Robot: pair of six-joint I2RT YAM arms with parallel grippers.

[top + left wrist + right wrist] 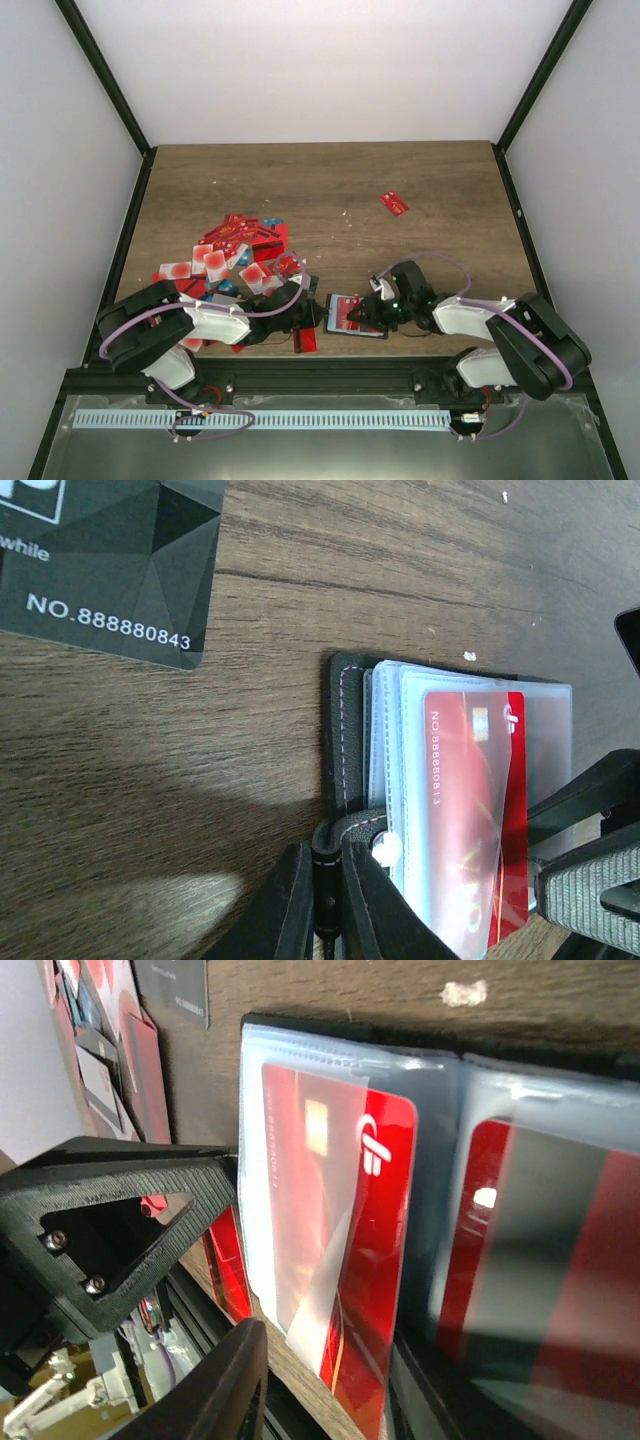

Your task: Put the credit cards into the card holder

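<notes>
This is a robot lab's test cell. Plain white panels [330, 70] set in a black frame [105, 75] close off the space beyond and to either side of the left gripper [316, 317] and the right gripper [374, 311]. Behind the grippers, the left arm [150, 335] and right arm [530, 350] are bolted by a metal ledge [300, 455] that carries a slotted cable strip [270, 420]. A wood-grain table [430, 190] lies beneath them.

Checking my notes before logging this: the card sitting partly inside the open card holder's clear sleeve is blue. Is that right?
Not quite: the card partly inside the clear sleeve of the open card holder is red, not blue, as the left wrist view shows.
</notes>
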